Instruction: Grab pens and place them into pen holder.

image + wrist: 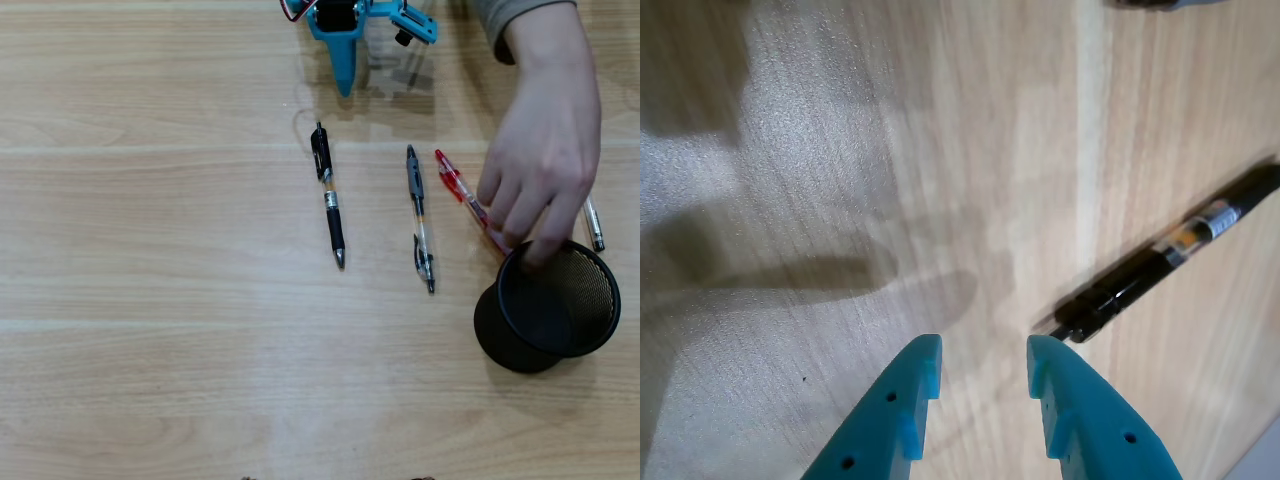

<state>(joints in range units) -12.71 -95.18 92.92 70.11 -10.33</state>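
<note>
We read no legible writing. The blue gripper is parted, empty. Left of the black mesh pen holder lie the black pen, clear pen and red pen; a person's hand touches its rim.

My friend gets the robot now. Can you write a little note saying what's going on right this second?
The blue two-finger gripper holds nothing; its jaws stand slightly apart above bare wooden table.
A person's hand rests on the rim of the round black wire-mesh pen holder, at the right in the overhead view.
On the table: the black pen closest to the gripper, the clear pen with dark ends, the red translucent pen partly under the hand, and a fourth pen peeking out past it.
Done: no pen shows in the holder.
Left: all four pens. Wait for the hand to leave.
</note>
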